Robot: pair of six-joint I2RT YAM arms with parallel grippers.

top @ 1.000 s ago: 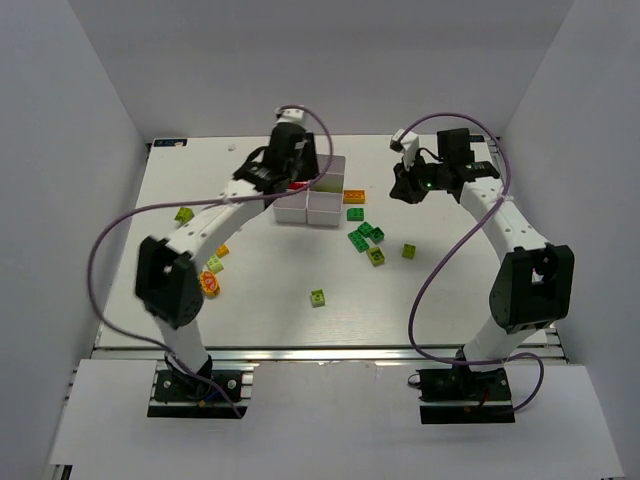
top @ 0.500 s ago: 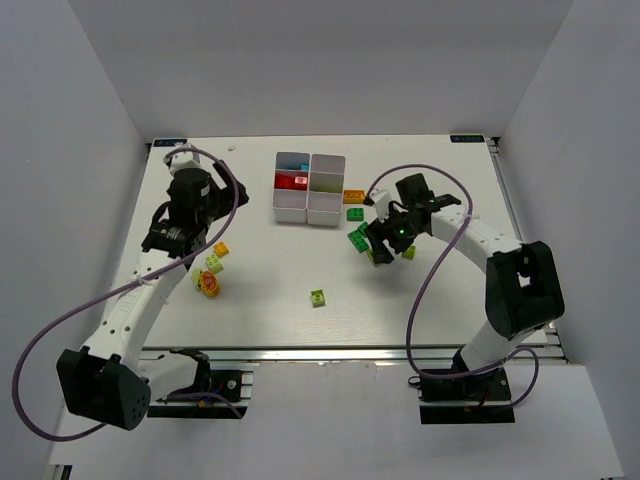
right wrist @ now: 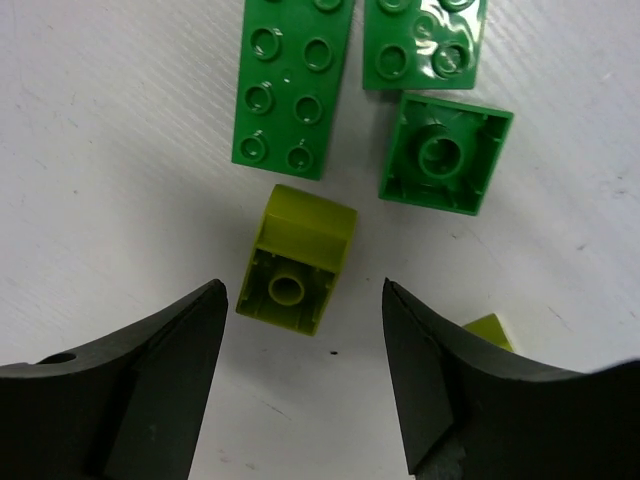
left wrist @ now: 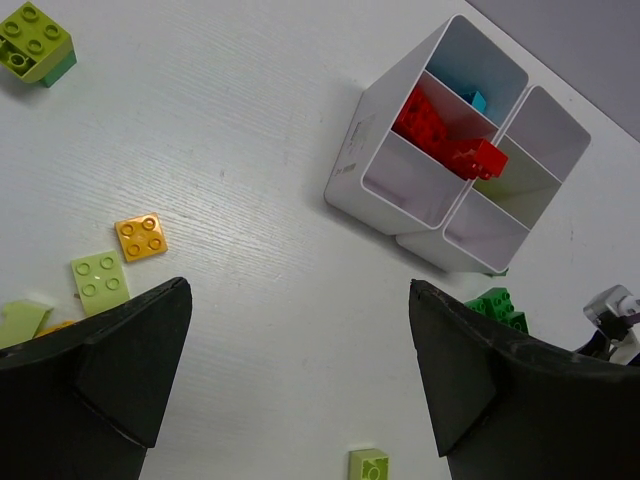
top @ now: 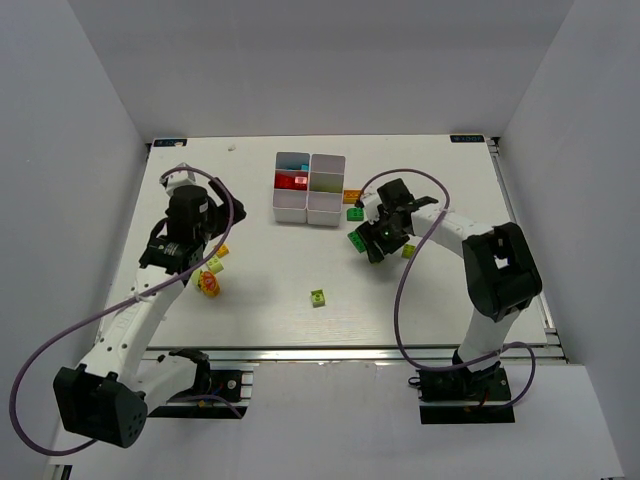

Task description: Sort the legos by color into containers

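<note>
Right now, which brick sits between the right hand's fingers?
The lime brick showing its hollow underside; the green bricks lie beyond the open right hand, another lime one outside it.

By the look of it this is a robotics lab cell: a white table [top: 270, 300] under the left claw [left wrist: 300, 290] and right claw [right wrist: 302, 288], blank grey walls [top: 60, 150] behind and either side of them, white arms [top: 140, 310] bolted to an aluminium rail [top: 330, 353], and purple cables [top: 398, 300] looping off them.
</note>
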